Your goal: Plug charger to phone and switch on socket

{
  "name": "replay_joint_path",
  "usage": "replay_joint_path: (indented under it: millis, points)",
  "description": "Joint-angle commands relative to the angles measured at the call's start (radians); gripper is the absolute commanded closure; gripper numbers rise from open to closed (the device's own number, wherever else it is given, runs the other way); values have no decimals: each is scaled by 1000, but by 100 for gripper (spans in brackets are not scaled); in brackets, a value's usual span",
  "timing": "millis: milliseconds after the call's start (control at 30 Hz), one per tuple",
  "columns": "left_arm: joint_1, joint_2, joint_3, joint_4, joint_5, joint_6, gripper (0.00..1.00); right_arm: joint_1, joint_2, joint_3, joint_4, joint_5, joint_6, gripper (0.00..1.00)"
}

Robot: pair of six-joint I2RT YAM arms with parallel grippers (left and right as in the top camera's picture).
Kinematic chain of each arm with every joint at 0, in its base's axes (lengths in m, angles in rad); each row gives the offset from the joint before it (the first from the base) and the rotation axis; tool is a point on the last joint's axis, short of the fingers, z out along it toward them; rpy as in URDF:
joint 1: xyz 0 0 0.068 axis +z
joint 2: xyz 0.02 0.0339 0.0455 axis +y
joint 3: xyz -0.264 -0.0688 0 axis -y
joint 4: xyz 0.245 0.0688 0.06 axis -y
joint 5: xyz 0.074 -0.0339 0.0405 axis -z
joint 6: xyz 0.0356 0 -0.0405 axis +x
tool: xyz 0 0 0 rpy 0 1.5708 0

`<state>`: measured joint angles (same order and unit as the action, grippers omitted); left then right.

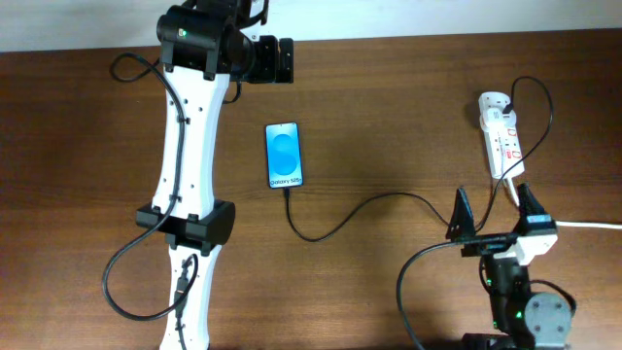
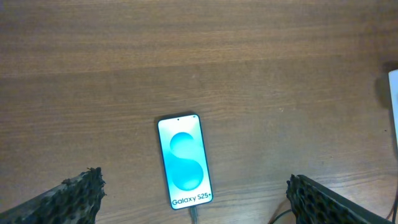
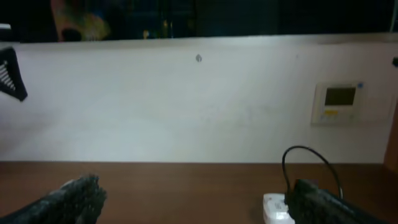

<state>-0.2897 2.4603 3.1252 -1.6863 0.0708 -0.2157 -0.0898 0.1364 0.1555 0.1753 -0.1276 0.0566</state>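
The phone (image 1: 284,156) lies flat in the middle of the table, its blue screen lit. The thin black charger cable (image 1: 369,204) runs from the phone's lower end and curves right toward the socket strip (image 1: 503,136). In the left wrist view the phone (image 2: 183,162) has the plug tip (image 2: 193,213) seated in its bottom edge. My left gripper (image 1: 282,60) (image 2: 196,199) is open and empty above the phone. My right gripper (image 1: 493,201) (image 3: 199,199) is open and empty just in front of the strip (image 3: 275,210).
A thick white lead (image 1: 583,226) runs off the right edge. A black loop of cable (image 1: 536,97) arcs over the strip's far end. A wall with a small control panel (image 3: 339,102) stands behind the table.
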Motion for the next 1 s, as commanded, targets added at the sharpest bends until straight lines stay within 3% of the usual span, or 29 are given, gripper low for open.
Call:
replay_joint_path:
  millis: [0, 167, 333, 967]
  points:
    - [-3, -30, 10, -2, 3, 12, 1, 5, -93, -90, 69, 9, 3, 2]
    - [-3, -30, 10, -2, 3, 12, 1, 5, -133, -150, 68, 8, 3, 2]
    - [-3, -30, 10, -2, 3, 12, 1, 5, -133, -150, -245, -14, 3, 2]
    - [-3, -27, 6, -2, 3, 12, 1, 5, -133, -150, -243, -18, 3, 2]
